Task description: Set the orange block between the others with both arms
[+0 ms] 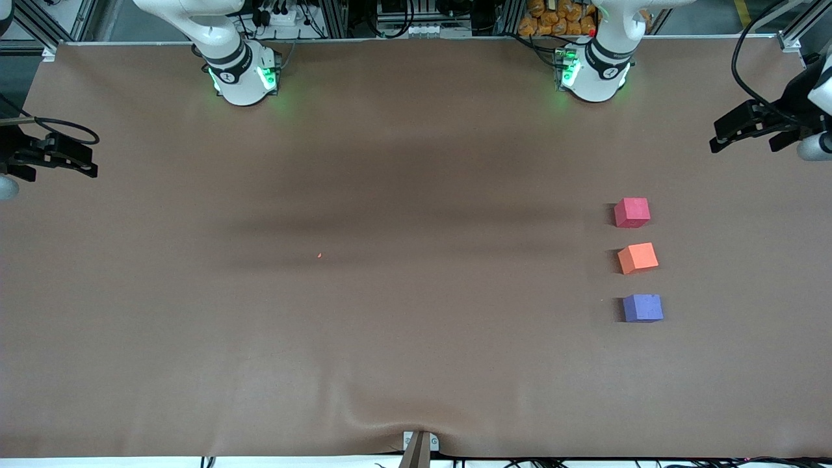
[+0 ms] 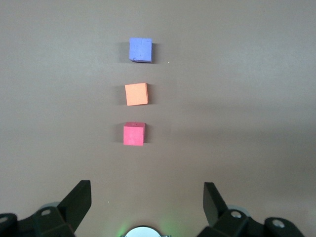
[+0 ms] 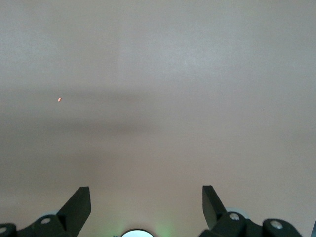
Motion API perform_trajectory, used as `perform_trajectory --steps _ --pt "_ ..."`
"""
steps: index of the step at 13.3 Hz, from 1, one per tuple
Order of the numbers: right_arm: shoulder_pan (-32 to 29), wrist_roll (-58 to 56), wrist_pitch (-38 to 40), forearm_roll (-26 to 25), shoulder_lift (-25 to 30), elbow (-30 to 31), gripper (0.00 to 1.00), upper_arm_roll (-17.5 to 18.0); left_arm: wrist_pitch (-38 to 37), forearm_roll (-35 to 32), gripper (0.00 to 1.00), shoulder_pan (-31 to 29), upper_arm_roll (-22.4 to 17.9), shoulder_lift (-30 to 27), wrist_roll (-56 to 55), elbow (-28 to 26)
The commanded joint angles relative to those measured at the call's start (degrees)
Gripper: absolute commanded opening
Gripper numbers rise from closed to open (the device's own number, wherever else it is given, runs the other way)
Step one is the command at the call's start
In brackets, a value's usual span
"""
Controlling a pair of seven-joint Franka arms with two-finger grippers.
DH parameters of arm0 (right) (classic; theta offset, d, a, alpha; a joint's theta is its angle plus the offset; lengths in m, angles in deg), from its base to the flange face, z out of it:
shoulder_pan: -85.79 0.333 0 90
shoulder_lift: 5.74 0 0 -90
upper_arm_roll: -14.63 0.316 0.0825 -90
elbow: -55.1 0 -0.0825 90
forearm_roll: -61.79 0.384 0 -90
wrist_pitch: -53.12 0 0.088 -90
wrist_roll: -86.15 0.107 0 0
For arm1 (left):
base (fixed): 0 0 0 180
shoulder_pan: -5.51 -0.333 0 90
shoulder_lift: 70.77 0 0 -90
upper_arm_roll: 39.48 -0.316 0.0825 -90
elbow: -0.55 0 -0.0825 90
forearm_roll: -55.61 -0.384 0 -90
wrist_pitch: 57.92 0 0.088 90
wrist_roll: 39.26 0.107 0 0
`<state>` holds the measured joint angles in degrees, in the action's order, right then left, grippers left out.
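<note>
Your orange block [image 1: 637, 258] already sits between the red-pink cube [image 1: 632, 212] and the purple-blue cube [image 1: 643, 307], in a line near the tabletop [image 1: 390, 325] edge at the left arm's end. Your left hand is moving, still high above the table. The left hand [image 1: 741, 135] and right hand [image 1: 62, 159] hang spread and empty over opposite ends. Count three cubes, two arms, one orange speck [image 1: 319, 255].

Orange block [image 1: 637, 258] between others: one [image 1: 632, 212] farther from camera, one [image 1: 643, 308] nearer.
</note>
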<state>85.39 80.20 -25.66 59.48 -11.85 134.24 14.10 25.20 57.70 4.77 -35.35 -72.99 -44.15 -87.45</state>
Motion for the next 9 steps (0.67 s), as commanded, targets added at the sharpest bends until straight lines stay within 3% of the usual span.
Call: perform_trajectory --steps 1,9 --pt "-0.39 -0.02 0.56 0.9 0.22 -0.13 1.0 0.09 0.46 0.01 1.0 1.01 0.79 0.12 -0.29 -0.33" --pt "-0.56 -0.02 0.56 0.81 0.22 -0.13 1.0 -0.08 -0.06 -2.52 1.0 0.21 1.05 -0.76 -3.18 -0.15"
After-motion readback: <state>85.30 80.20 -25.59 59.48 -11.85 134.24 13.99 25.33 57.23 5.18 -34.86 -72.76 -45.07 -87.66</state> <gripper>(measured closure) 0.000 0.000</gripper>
